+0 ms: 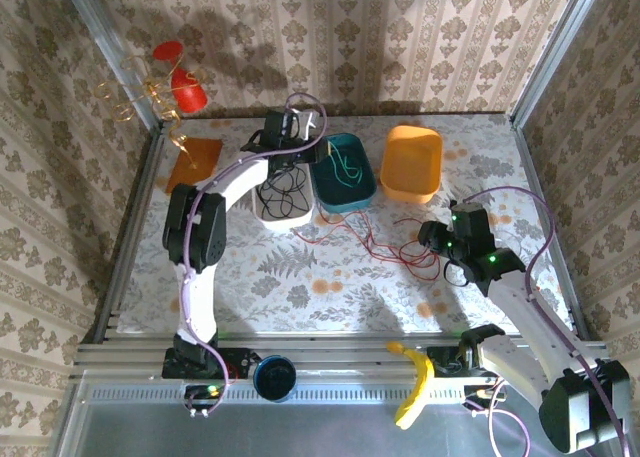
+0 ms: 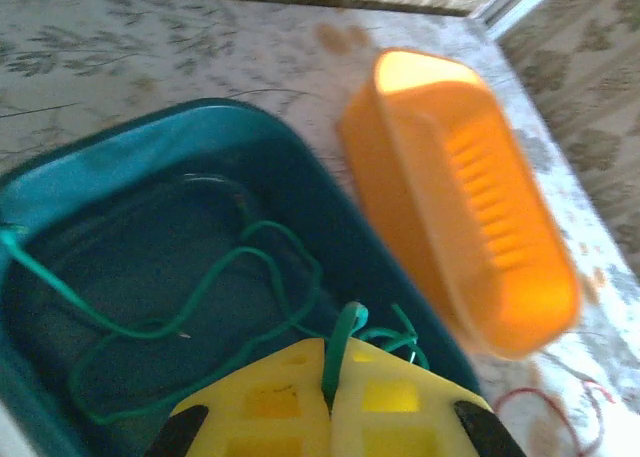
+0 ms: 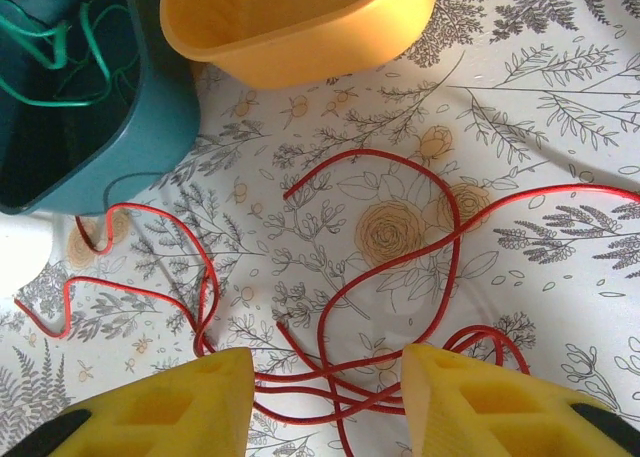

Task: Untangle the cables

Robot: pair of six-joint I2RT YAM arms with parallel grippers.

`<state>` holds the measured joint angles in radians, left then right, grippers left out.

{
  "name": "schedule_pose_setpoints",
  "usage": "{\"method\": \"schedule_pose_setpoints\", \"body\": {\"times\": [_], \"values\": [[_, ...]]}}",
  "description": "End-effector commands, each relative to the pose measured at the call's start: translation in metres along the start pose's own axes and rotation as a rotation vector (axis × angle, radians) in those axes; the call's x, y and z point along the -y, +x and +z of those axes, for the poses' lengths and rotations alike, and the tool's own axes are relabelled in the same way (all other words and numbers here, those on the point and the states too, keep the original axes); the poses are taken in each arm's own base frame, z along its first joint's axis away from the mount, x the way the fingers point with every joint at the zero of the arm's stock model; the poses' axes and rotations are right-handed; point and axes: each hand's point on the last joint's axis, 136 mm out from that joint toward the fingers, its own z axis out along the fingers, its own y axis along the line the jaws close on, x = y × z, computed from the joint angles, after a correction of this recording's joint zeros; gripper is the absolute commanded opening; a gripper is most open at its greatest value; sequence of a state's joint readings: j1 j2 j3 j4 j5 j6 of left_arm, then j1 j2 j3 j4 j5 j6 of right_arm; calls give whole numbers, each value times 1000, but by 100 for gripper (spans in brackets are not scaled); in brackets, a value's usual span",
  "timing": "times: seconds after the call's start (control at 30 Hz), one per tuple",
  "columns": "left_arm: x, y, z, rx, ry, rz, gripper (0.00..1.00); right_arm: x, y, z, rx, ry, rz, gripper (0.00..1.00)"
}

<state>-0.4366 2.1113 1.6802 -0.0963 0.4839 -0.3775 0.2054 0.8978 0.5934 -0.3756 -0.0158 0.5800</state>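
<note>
The green cable (image 2: 200, 297) lies coiled in a teal bin (image 2: 150, 137), and my left gripper (image 2: 335, 372) is shut on a strand of it just above the bin. From above, that gripper (image 1: 322, 149) hangs over the teal bin's (image 1: 345, 205) left rim. The black cable (image 1: 285, 189) is heaped in a white bin (image 1: 268, 215) beside it. The red cable (image 3: 401, 262) sprawls in loose loops on the flowered table. My right gripper (image 3: 325, 382) is open low over it, with several strands crossing between the fingers. In the top view the red cable (image 1: 385, 247) lies just left of the right gripper (image 1: 435, 239).
An orange bin (image 1: 410, 162) stands right of the teal one, close to it (image 2: 470, 197). An orange cloth (image 1: 195, 157) lies at the back left. A banana (image 1: 415, 382) and a dark round object (image 1: 273, 377) rest on the front rail. Metal frame rails border the table.
</note>
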Motion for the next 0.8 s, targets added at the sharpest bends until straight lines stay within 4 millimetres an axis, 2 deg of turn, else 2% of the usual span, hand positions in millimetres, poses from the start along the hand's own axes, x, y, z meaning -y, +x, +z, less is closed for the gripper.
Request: {"method": "schedule_pose_setpoints", "body": {"times": [0.0,0.03,0.1,0.13,0.17,0.2,0.27,0.3,0.37,0.43,0.53,0.6,0.7,0.77], "values": [[-16,5,9,-78,-61,42,0,1,10,-2,-28,-13,-7,44],[-20,4,12,-87,-82,36,6,1,11,-2,-31,-14,-8,44],[-23,-2,14,-78,-99,37,55,1,12,-2,-35,-22,-11,44],[-20,-8,12,-63,-97,44,68,0,13,-2,-40,-25,-11,44],[-14,-14,8,-43,-95,59,76,0,14,-2,-43,-28,-14,45],[-7,-20,2,-21,-97,85,80,-1,15,-2,-47,-35,-19,45],[4,-30,-13,15,-117,148,82,-1,16,-1,-54,-34,-27,45],[22,-25,-15,11,-123,200,83,-2,17,-1,-57,-35,-35,45],[34,-17,-26,4,-169,273,84,-3,20,0,-70,-37,-61,45],[51,5,-31,-40,-185,358,85,-6,25,2,-90,-39,-96,45],[85,59,-30,-141,-124,520,87,-9,38,8,-154,-44,-141,46],[108,103,-27,-228,-48,588,88,-15,47,13,-201,-51,-182,46],[132,153,-26,-330,78,590,87,-21,52,19,-239,-28,-232,46],[147,179,-25,-377,154,599,87,-16,49,21,-231,17,-219,47]]}}
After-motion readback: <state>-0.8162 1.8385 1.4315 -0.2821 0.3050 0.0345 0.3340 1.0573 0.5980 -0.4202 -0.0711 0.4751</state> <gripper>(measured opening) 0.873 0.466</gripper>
